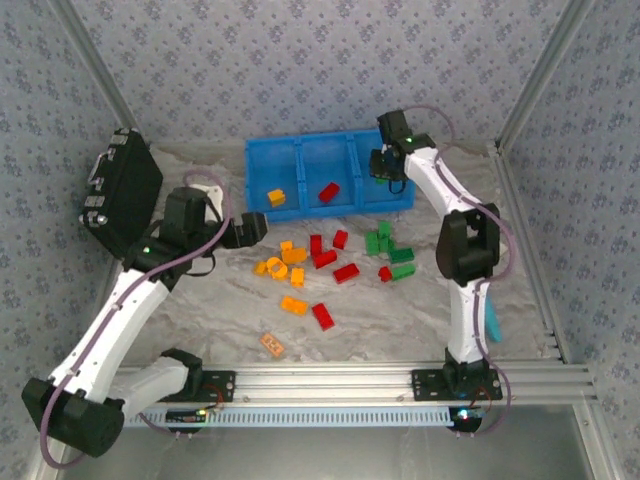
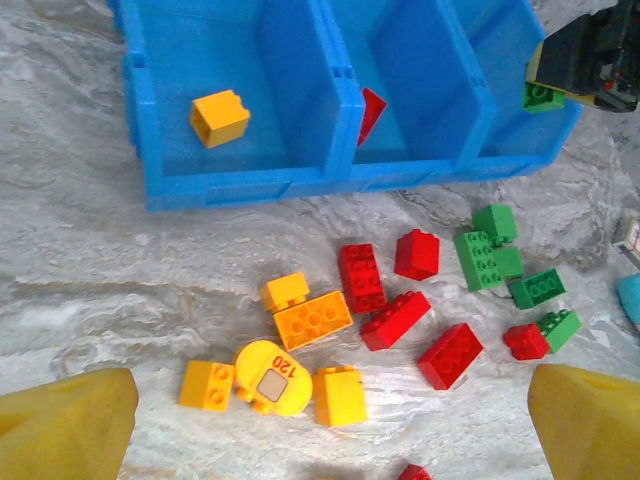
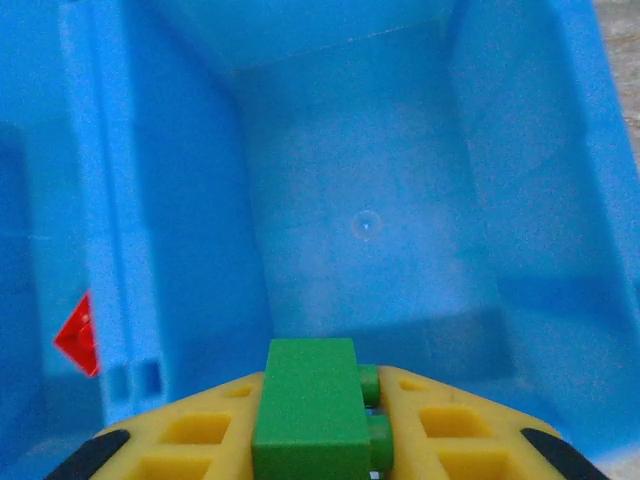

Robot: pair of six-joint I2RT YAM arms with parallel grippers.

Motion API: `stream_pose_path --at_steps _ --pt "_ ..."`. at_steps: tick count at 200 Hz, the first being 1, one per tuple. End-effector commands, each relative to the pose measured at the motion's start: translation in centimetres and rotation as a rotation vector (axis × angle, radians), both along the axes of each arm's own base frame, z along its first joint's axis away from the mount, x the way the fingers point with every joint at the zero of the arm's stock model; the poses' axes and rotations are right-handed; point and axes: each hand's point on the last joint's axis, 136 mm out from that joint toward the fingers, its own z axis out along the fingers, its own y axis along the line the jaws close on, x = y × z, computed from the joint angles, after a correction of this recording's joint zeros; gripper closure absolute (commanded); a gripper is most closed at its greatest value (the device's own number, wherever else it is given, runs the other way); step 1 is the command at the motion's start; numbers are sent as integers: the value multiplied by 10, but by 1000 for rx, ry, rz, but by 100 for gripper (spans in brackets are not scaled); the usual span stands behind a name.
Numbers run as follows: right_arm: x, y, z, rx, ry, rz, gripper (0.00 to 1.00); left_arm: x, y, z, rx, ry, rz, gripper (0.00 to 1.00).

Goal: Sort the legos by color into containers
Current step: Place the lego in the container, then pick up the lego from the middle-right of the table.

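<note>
Two bricks lie in the blue bin (image 2: 240, 188), yellow one (image 2: 219, 117) left, red one (image 2: 370, 112) middle. Right fingers (image 3: 200, 435) clench a green brick (image 3: 308, 400) above the right compartment (image 3: 370, 200); left fingers (image 2: 65, 425) hang spread wide over loose legos (image 2: 383, 319) on the bench (image 2: 100, 280)

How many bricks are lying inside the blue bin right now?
2: an orange-yellow brick in the left compartment, a red brick in the middle one. The right gripper holds a green brick above the right compartment.
</note>
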Motion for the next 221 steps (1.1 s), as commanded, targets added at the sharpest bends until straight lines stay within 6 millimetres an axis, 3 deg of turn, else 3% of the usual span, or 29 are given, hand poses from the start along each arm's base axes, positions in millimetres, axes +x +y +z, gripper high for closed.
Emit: stream_pose_path --at_steps 1,43,77,95,121,168,173,221 --pt "2 -4 -2 -39 35 -1 63 -9 17 -6 69 2 27 0" --pt "-1 -7 12 -41 20 -8 37 -8 17 -14 98 16 9 0" --pt "-27 -18 32 -50 14 -11 31 1 10 -17 95 20 -16 0" --pt "-52 -27 38 -50 24 -30 31 6 8 -18 105 21 -27 0" --pt "-100 -36 31 -8 65 -81 31 13 5 -18 126 13 -48 0" --pt "-198 -35 -3 109 150 -230 34 26 -4 -20 142 21 -97 0" --pt "-212 -34 -17 119 183 -244 34 27 -5 -21 141 25 -100 0" --pt "-264 -30 -46 146 224 -346 36 35 -15 -27 113 40 -125 0"
